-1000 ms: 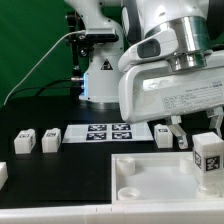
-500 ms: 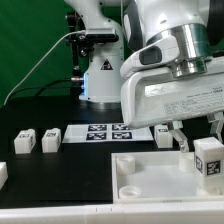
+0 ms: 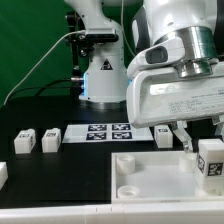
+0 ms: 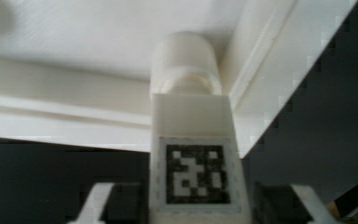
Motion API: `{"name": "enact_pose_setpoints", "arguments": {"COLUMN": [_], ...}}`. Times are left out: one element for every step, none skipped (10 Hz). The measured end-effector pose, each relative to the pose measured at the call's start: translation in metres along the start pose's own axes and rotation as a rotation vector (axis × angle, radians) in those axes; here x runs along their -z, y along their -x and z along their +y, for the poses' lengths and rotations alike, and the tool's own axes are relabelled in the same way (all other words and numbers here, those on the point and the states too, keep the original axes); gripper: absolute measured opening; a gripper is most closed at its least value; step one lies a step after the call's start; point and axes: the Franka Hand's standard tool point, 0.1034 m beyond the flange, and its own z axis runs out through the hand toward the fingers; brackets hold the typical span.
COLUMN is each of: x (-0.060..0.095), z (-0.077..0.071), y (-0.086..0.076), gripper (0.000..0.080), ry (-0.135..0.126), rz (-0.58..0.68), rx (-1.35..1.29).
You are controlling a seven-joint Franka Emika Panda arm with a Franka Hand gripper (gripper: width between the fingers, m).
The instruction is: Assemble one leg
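Note:
My gripper (image 3: pixel 207 160) is shut on a leg (image 3: pixel 212 163), a small white block with a black-and-white tag, at the exterior view's right edge. It holds the leg just above the right side of the large white tray-like piece (image 3: pixel 150 178). In the wrist view the leg (image 4: pixel 194 130) stands between my fingers (image 4: pixel 105 203), its rounded tip over the white piece (image 4: pixel 69 90). Three other legs lie on the table: two side by side (image 3: pixel 26 141) (image 3: pixel 51 139) and one (image 3: pixel 164 134) beside the marker board.
The marker board (image 3: pixel 98 132) lies flat on the black table behind the tray-like piece. Another small white part (image 3: pixel 3 172) shows at the exterior view's left edge. The arm's base (image 3: pixel 100 70) stands at the back before a green curtain.
My gripper has moved toward the exterior view's right with the leg held in it, and a little down. Nothing else has moved.

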Motion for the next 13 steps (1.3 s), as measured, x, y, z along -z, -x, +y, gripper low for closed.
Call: {"name": "enact_pose_setpoints", "arguments": {"x": [0.0, 0.0, 0.0, 0.0, 0.0, 0.0, 0.0, 0.0, 0.0, 0.0, 0.0, 0.005, 0.016], "z": [-0.001, -0.001, -0.001, -0.001, -0.001, -0.001, -0.001, -0.001, -0.001, -0.001, -0.001, 0.0, -0.001], "y": [0.0, 0.0, 0.0, 0.0, 0.0, 0.0, 0.0, 0.0, 0.0, 0.0, 0.0, -0.003, -0.01], "gripper": [0.0289, 0.0289, 0.0493, 0.0614, 0.0614, 0.0642, 0.0647, 0.0647, 0.0649, 0.0649, 0.0649, 0.0649, 0.0649], "ry": [-0.001, -0.001, -0.001, -0.001, -0.001, -0.001, -0.001, -0.001, -0.001, -0.001, -0.001, -0.004, -0.012], "rz": [0.0, 0.0, 0.0, 0.0, 0.0, 0.0, 0.0, 0.0, 0.0, 0.0, 0.0, -0.019, -0.05], "rx": [0.001, 0.001, 0.001, 0.001, 0.001, 0.001, 0.001, 0.001, 0.001, 0.001, 0.001, 0.0, 0.0]}}
